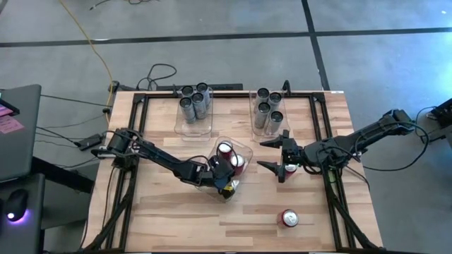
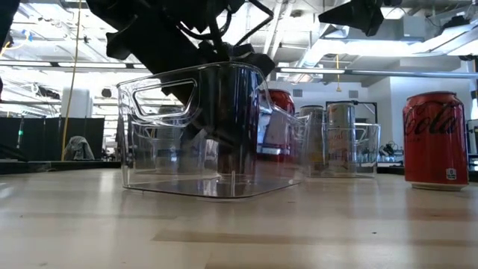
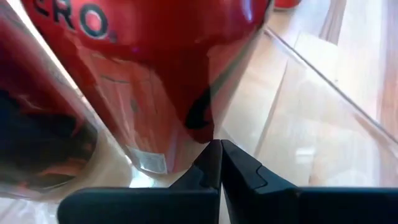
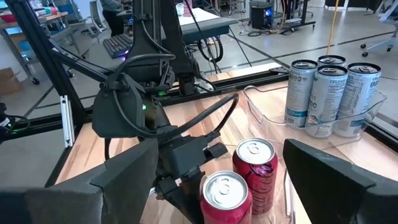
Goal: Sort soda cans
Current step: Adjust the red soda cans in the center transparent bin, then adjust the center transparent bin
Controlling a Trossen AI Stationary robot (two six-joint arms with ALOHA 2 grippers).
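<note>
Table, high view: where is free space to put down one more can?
Bare wood runs along the table's near edge, left of the lone red can. The middle is crowded: the left gripper at the centre bin, the right gripper beside it. Two full bins line the far edge.

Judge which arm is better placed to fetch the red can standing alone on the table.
Right, probably. The right gripper hangs open, empty, on the lone red can's side of the table. The left gripper is shut at the middle bin holding two red cans.
</note>
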